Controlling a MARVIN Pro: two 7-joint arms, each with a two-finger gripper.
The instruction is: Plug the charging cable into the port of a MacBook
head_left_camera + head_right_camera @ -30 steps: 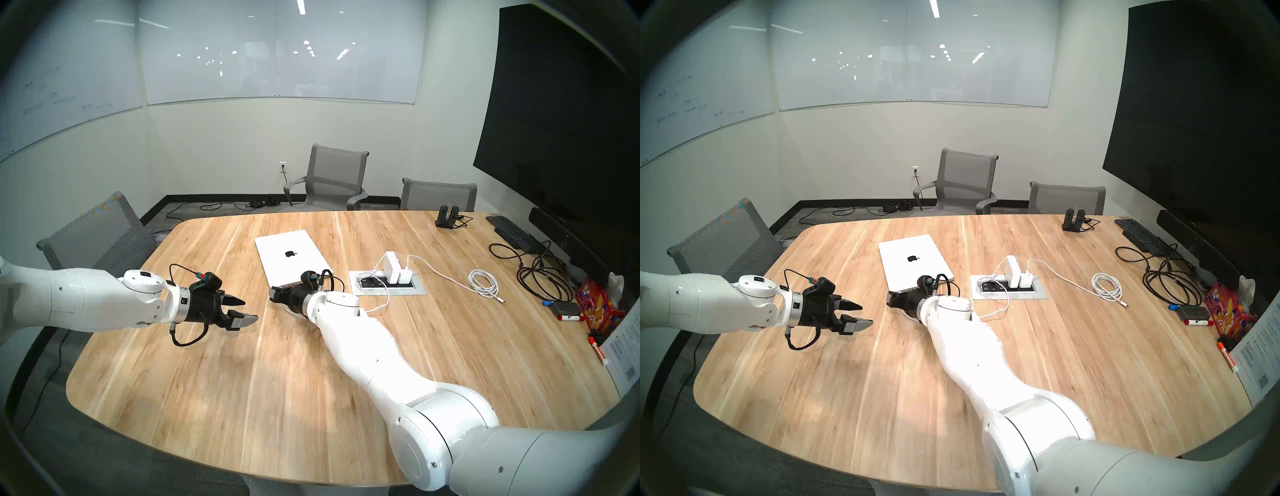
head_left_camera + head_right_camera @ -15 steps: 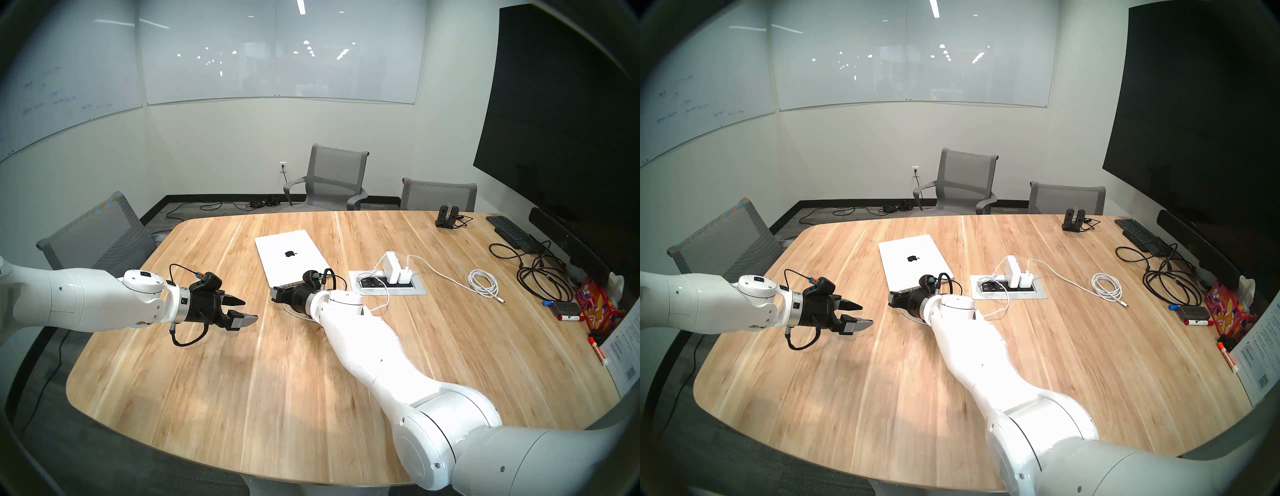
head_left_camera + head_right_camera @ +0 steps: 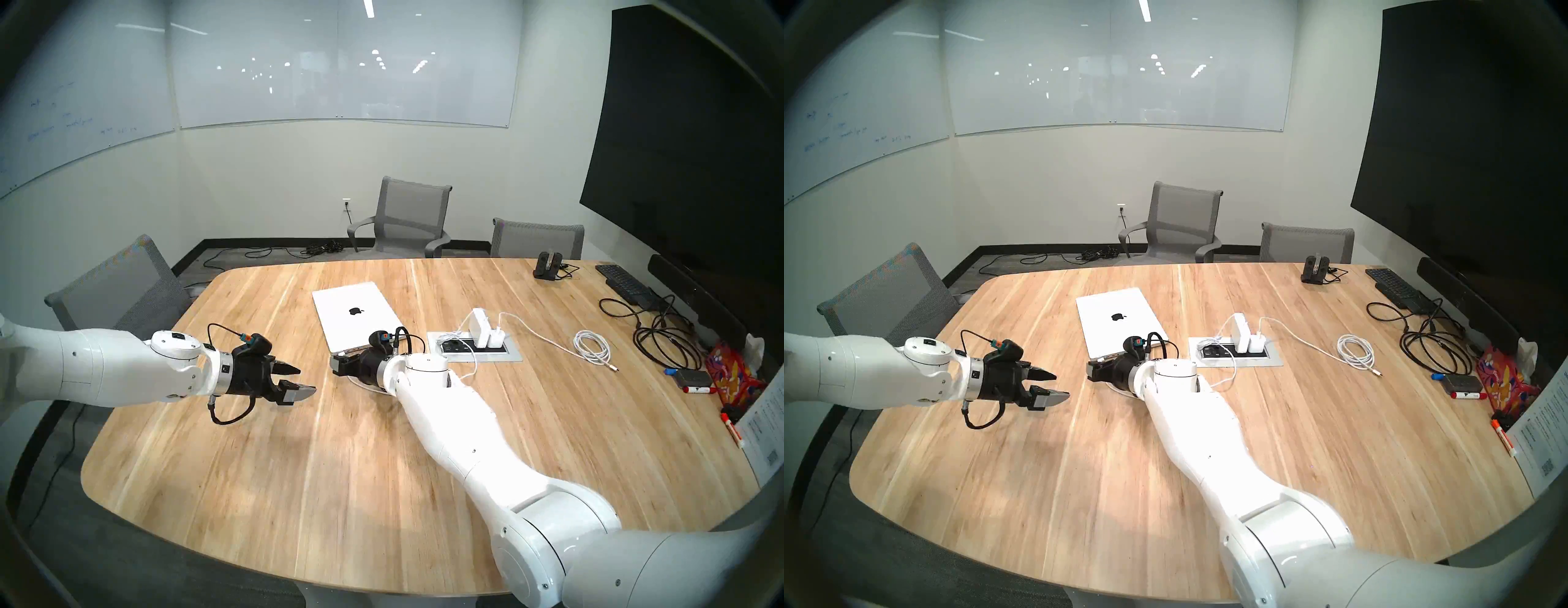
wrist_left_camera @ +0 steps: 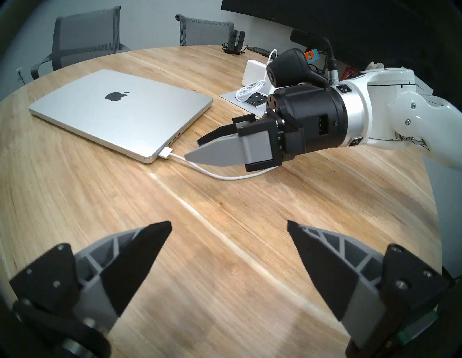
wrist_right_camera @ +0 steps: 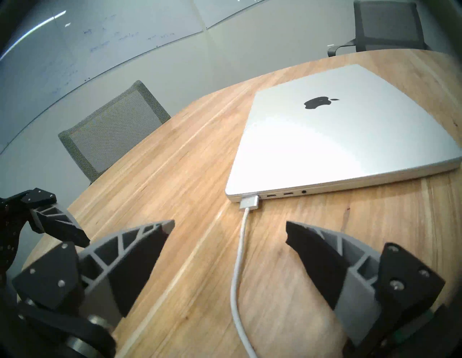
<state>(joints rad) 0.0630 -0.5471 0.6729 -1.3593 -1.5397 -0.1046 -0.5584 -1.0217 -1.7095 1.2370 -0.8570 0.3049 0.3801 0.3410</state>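
Apple logo point(image 5: 320, 102) (black) on MacBook point(image 5: 350, 140); charging cable point(image 5: 241, 250) plugged in.

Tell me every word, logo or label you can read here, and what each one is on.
No words can be read.
Apple logo, black, no lettering: on the MacBook lid.
Handwriting on the whiteboard: too faint to read.
Printed sheet at the table's right edge: too small to read.
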